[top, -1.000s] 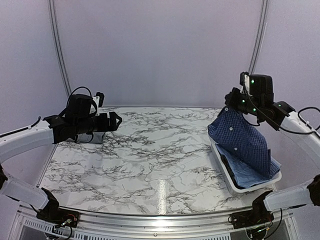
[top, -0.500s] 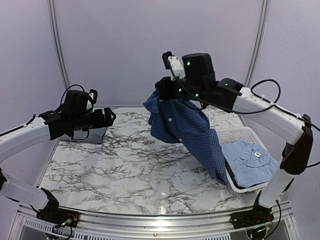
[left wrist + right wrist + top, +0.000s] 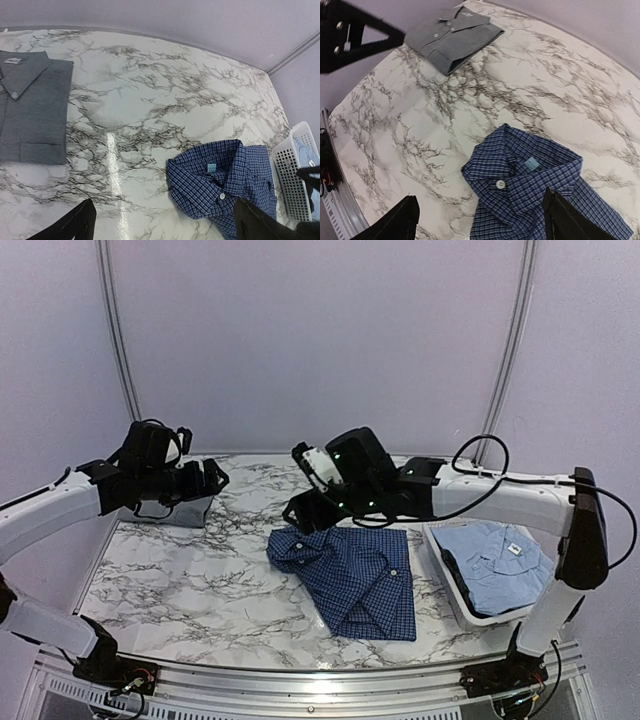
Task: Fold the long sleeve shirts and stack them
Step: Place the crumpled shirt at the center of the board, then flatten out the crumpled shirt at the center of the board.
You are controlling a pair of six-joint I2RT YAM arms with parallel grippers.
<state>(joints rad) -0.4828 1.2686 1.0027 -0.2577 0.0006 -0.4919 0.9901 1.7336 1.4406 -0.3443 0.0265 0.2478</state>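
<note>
The dark blue checked shirt (image 3: 352, 575) lies loosely crumpled in the middle of the table, collar toward the left, also seen in the left wrist view (image 3: 225, 185) and the right wrist view (image 3: 535, 192). My right gripper (image 3: 300, 510) hovers open well above it, holding nothing. A folded grey shirt (image 3: 185, 512) rests at the far left (image 3: 32, 107) (image 3: 452, 37). My left gripper (image 3: 215, 478) hangs open above it (image 3: 165, 225). The light blue shirt (image 3: 497, 562) lies in the basket.
A white plastic basket (image 3: 452, 592) stands at the right edge of the marble table, its perforated wall (image 3: 290, 175) visible from the left wrist. The right arm's cable loops above the basket. Purple walls close the back.
The right arm swung the checked shirt out of the basket, across to the table's middle, and let it go; its jaws opened. The left arm barely moved.
</note>
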